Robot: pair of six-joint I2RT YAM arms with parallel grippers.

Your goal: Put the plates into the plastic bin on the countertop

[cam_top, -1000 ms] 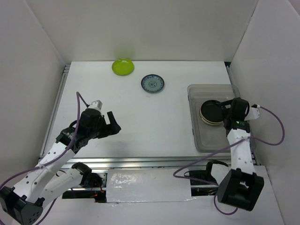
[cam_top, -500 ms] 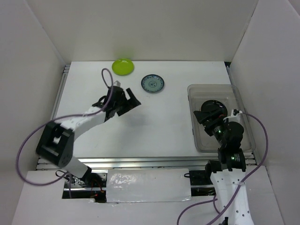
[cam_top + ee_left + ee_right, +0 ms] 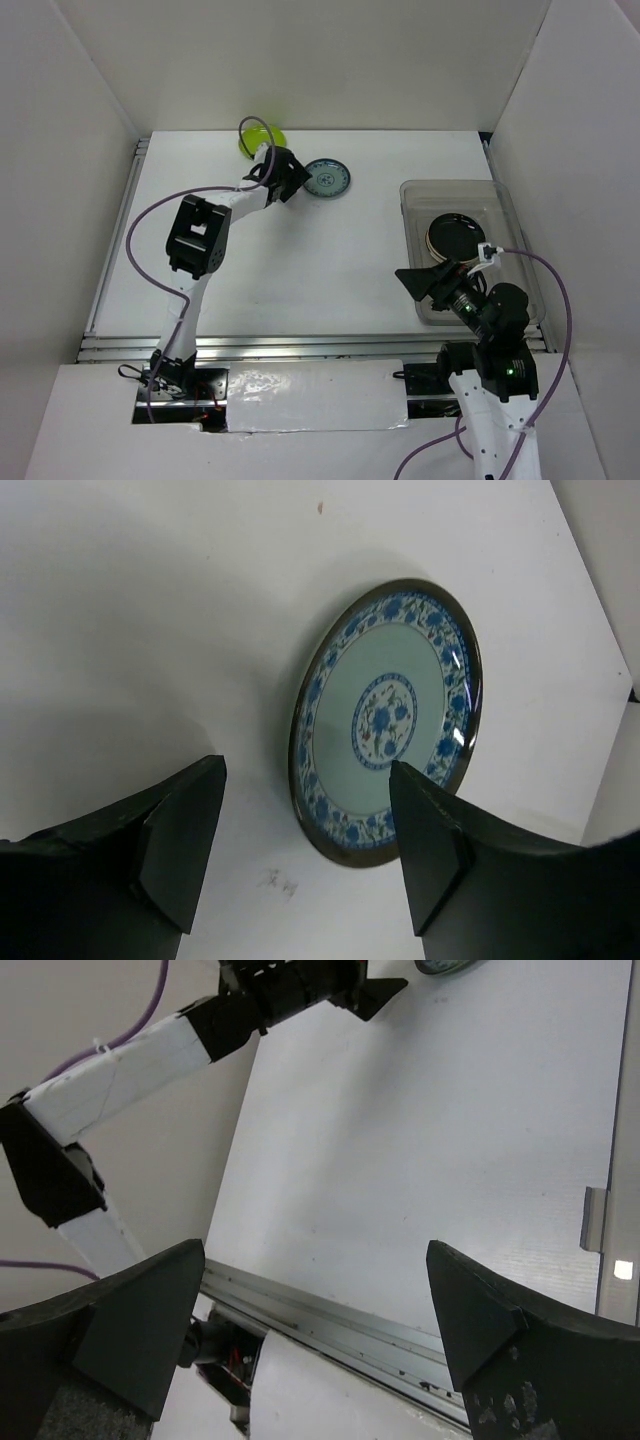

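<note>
A blue-grey patterned plate [image 3: 328, 178] [image 3: 388, 720] lies flat at the back of the countertop [image 3: 330, 260]. My left gripper [image 3: 298, 180] [image 3: 305, 855] is open just left of it, and the plate's near rim sits between the fingers without being gripped. A lime green plate [image 3: 252, 141] lies behind the left arm, partly hidden by it and its cable. The clear plastic bin [image 3: 510, 205] at the right holds a stack of plates topped by a black plate [image 3: 455, 236]. Above the bin's near left corner hangs my right gripper [image 3: 425, 280] [image 3: 315, 1330], open with nothing between its fingers and turned to the left.
A metal rail [image 3: 300, 345] [image 3: 400, 1332] runs along the countertop's near edge, another along the left side. White walls [image 3: 330, 60] close in the back and both sides. The left arm [image 3: 150, 1055] stretches across the left half of the surface.
The left arm swung from the near left to the back, bringing its gripper to the blue patterned plate with the jaws narrowing slightly. The right gripper pulled back from the stack and turned left.
</note>
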